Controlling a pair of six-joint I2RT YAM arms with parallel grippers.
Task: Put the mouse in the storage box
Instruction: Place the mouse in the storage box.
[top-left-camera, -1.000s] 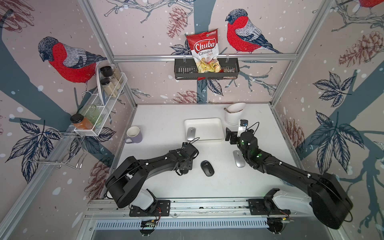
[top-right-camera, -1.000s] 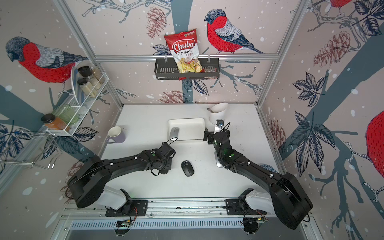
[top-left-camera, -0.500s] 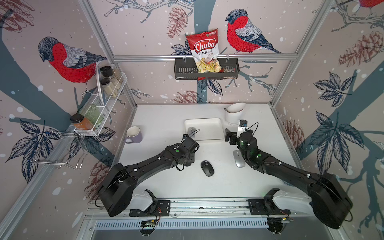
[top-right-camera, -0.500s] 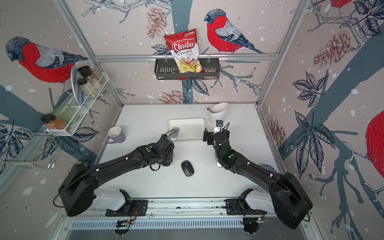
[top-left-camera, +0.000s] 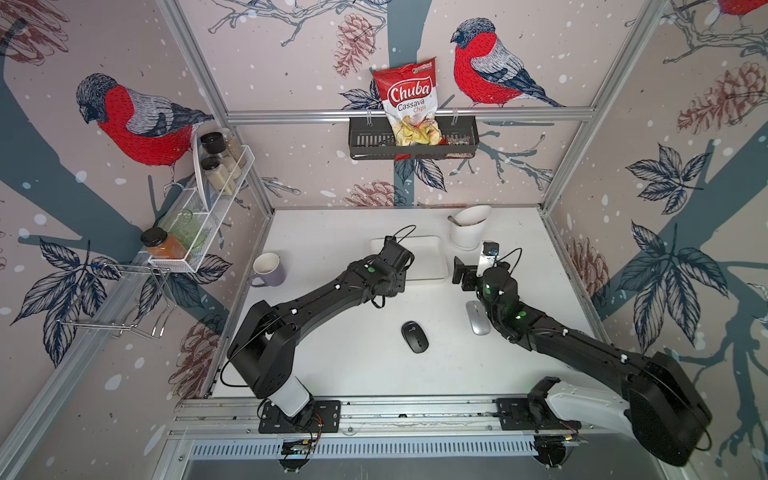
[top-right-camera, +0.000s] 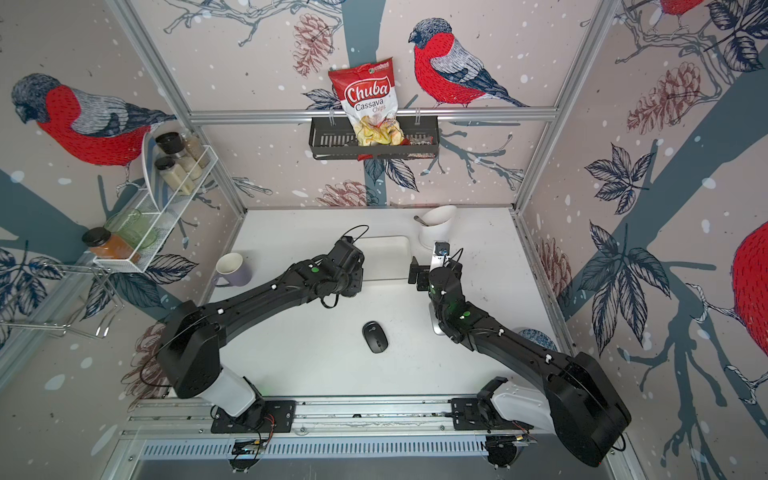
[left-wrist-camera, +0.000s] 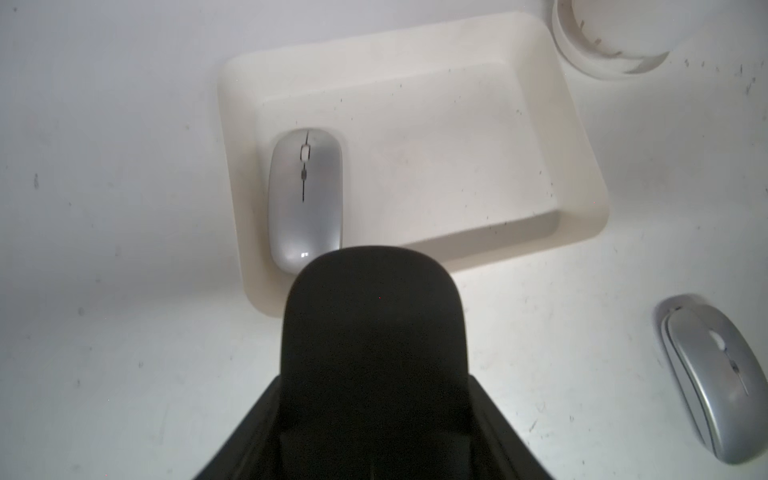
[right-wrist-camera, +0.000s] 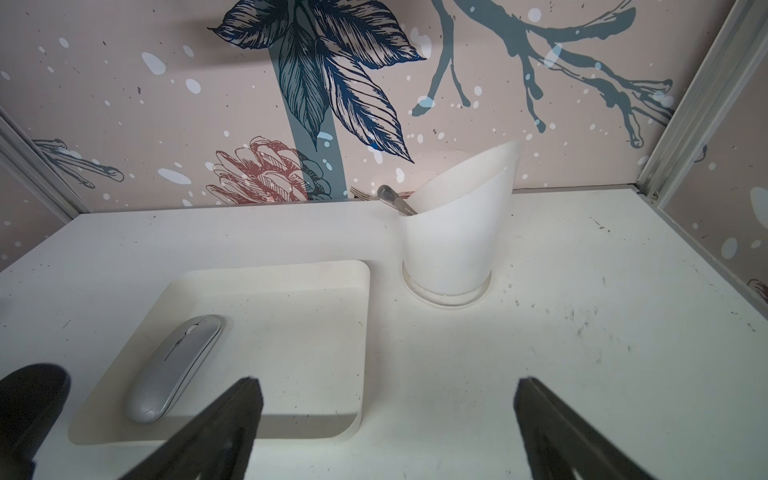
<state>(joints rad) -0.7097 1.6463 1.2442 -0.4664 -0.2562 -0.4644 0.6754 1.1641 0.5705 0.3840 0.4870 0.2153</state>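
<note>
The storage box (top-left-camera: 430, 257) (left-wrist-camera: 457, 145) (right-wrist-camera: 291, 332) is a shallow white tray at the back middle of the table. A silver mouse (left-wrist-camera: 305, 199) (right-wrist-camera: 174, 370) lies along one short side inside it. My left gripper (top-left-camera: 388, 266) (left-wrist-camera: 374, 374) hangs over the box's near corner beside that mouse, shut on a black mouse (left-wrist-camera: 374, 332). Another black mouse (top-left-camera: 414, 336) (top-right-camera: 375, 337) lies on the table in front. A second silver mouse (top-left-camera: 477, 318) (left-wrist-camera: 715, 382) rests beside my right arm. My right gripper (top-left-camera: 469, 272) (right-wrist-camera: 386, 399) stands open and empty just right of the box.
A tall white slanted cup (top-left-camera: 467, 228) (right-wrist-camera: 453, 241) holding cutlery stands right of the box at the back. A lilac mug (top-left-camera: 266, 270) sits near the left wall. A black basket (top-left-camera: 413, 139) with a chips bag hangs on the back wall.
My left arm has reached away from the table's front toward the box, and now covers the silver mouse in it in both top views. The right arm and the loose mice have not moved.
</note>
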